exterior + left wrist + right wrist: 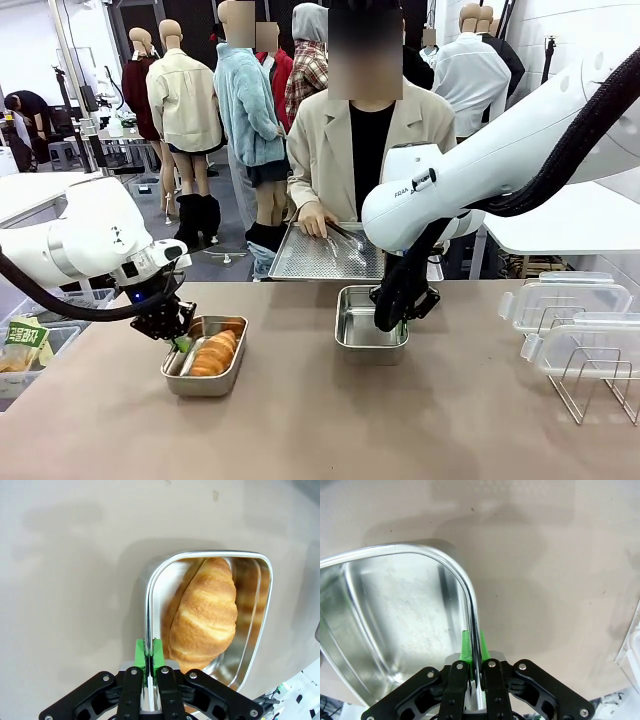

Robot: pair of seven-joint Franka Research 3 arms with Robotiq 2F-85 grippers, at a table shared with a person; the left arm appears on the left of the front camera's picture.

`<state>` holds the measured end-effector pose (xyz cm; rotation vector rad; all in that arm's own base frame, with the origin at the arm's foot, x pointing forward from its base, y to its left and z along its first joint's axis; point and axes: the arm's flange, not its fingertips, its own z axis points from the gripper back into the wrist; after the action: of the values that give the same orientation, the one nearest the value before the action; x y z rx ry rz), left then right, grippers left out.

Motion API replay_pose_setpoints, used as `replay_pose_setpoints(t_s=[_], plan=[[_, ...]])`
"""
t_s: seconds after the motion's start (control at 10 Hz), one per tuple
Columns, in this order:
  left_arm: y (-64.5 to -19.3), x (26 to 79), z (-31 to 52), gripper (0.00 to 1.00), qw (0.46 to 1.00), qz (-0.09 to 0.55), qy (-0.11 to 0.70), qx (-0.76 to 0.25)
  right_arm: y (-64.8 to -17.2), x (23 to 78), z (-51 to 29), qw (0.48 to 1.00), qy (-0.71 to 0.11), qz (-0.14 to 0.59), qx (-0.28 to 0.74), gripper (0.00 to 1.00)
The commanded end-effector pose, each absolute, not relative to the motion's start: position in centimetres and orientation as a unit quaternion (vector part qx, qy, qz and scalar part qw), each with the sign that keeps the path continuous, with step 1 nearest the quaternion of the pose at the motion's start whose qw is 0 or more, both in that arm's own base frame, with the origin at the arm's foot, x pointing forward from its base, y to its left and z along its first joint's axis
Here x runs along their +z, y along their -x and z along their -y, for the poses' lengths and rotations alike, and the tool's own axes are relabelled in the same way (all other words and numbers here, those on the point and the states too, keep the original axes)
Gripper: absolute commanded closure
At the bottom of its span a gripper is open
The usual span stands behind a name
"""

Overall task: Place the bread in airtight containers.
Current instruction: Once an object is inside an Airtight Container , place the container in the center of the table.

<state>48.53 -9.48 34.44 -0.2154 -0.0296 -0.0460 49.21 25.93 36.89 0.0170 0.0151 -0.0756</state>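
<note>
Table: you have a wide tan top running from your near edge to the person at the far side.
Person: you see them in a beige jacket at the far middle, one hand resting on a tray.
Right arm: it comes in from your right and bends down to the middle of the table.
Left arm: it comes in from your left, wrist tipped down at the near left.
Tray: large, flat, perforated metal, at the far edge in front of the person.
Lids: clear plastic, lying at your far right.
Wire rack: stands at the near right, just in front of the lids.
Right box: steel, in the middle just near of the tray; your right wrist view shows bare steel inside.
Left box: steel, at the near left, well apart from the right box; its rim is bright.
Croissant: golden brown, lying lengthwise inside the left box.
Right gripper: your green pads are pinched narrow on the right box's side wall, one pad inside and one outside.
Left gripper: pinched narrow on the left box's wall, just beside the croissant's end.
</note>
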Motion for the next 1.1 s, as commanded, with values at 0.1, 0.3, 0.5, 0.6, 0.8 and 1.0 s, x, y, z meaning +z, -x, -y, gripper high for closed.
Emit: replay_pose_setpoints(t_s=[0.1, 0.3, 0.5, 0.6, 0.8, 1.0], plan=[[-48.7, 35.2, 8.9, 0.83, 0.993, 0.002, 0.112, -0.029, -49.2, 37.0, -26.0, 0.999, -0.009, -0.006, -0.038, 1.00], [-48.8, 36.2, 9.2, 0.43, 0.994, 0.005, 0.100, -0.042, -49.2, 37.0, -26.0, 0.999, -0.009, -0.006, -0.038, 1.00], [-48.3, 38.3, 9.3, 0.04, 0.993, 0.013, 0.099, -0.067, -49.2, 37.0, -26.0, 0.999, -0.009, -0.006, -0.038, 1.00], [-48.2, 39.8, 9.1, 0.00, 0.994, 0.020, 0.083, -0.063, -49.2, 37.0, -26.0, 0.999, -0.009, -0.006, -0.038, 1.00], [-47.7, 43.7, 6.9, 0.00, 0.995, 0.013, 0.047, -0.082, -49.2, 37.0, -26.0, 0.999, -0.009, -0.006, -0.038, 1.00], [-47.9, 45.0, 3.1, 0.00, 0.998, 0.002, 0.018, -0.056, -49.2, 37.0, -26.0, 0.999, -0.009, -0.006, -0.038, 1.00]])
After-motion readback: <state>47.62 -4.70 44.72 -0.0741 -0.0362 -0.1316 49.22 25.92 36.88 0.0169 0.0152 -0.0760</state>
